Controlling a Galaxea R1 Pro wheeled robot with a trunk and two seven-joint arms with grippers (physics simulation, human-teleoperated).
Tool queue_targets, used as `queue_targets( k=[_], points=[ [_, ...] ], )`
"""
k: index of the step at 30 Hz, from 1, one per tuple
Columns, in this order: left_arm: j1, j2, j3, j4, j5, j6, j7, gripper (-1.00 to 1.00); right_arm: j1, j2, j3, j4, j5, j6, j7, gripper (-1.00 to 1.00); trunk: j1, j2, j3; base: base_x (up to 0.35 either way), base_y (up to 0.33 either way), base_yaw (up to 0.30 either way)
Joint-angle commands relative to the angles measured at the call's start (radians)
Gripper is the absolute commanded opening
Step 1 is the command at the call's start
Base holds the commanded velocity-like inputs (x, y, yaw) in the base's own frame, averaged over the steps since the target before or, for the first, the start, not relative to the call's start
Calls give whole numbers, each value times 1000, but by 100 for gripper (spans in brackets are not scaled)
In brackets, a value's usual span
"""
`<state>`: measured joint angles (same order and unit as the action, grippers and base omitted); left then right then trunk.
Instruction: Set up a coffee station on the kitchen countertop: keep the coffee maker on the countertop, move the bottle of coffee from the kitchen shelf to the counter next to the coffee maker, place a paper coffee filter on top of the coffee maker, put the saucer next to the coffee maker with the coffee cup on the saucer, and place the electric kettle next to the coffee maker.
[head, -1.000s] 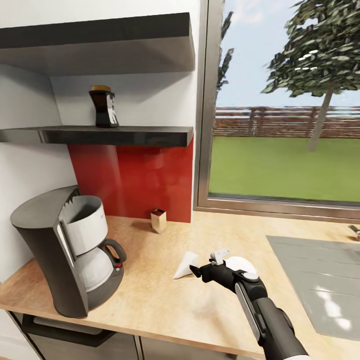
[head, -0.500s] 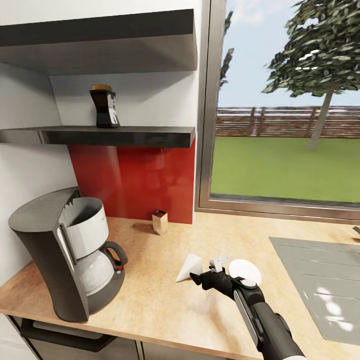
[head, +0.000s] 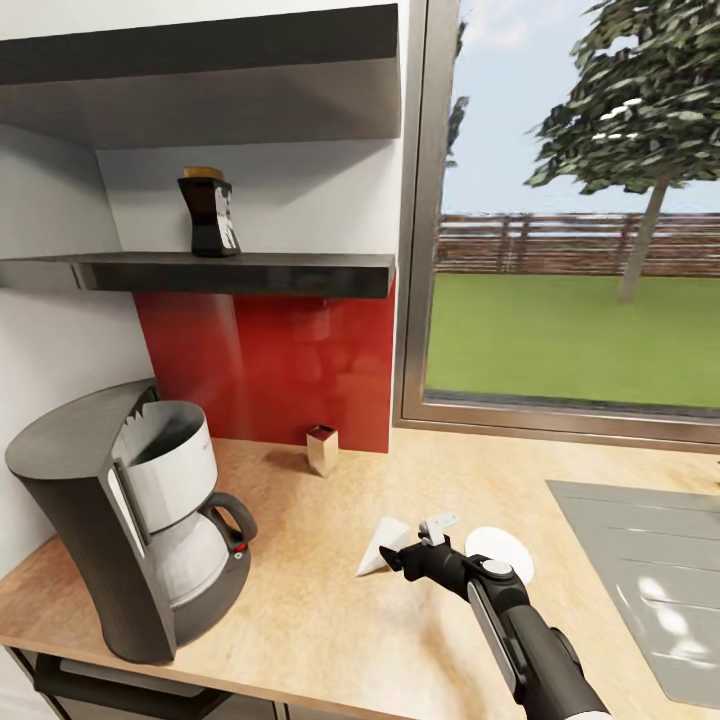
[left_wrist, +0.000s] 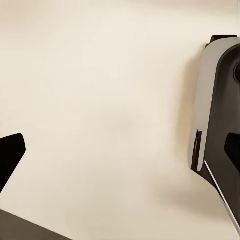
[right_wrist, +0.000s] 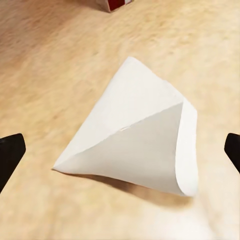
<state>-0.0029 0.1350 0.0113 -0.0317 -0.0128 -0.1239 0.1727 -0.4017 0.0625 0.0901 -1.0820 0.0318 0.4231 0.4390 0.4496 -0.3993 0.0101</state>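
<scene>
A white paper coffee filter (head: 383, 545) lies as an open cone on the wooden countertop (head: 300, 600). My right gripper (head: 412, 545) hovers just beside it, open, and the filter (right_wrist: 142, 150) lies between its two black fingertips (right_wrist: 10, 155) in the right wrist view. The grey and white coffee maker (head: 130, 520) stands at the counter's left end. The dark bottle of coffee (head: 208, 212) stands on the black wall shelf (head: 250, 270). A white saucer (head: 508, 548) lies behind my right wrist. My left gripper (left_wrist: 120, 152) is open over a plain cream surface.
A small square container (head: 321, 450) stands by the red backsplash. A grey sink drainboard (head: 640, 580) takes up the counter's right side under the window. Part of my own body (left_wrist: 215, 110) shows in the left wrist view.
The whole head view has shifted slightly, so the camera has moved. My right gripper has edged a little closer to the filter and stays open.
</scene>
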Motion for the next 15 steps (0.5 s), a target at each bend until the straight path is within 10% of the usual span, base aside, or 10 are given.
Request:
queue_targets(
  k=[1,15],
  points=[
    [0,0,1,1,-1,-3,2,100,0,0,-1,-1,3,5,4,100,0,-1,0,12,5,0],
    [0,0,1,1,-1,-3,2,100,0,0,0,35,3,-29,4,100,0,-1,0,21,39,0]
  ],
)
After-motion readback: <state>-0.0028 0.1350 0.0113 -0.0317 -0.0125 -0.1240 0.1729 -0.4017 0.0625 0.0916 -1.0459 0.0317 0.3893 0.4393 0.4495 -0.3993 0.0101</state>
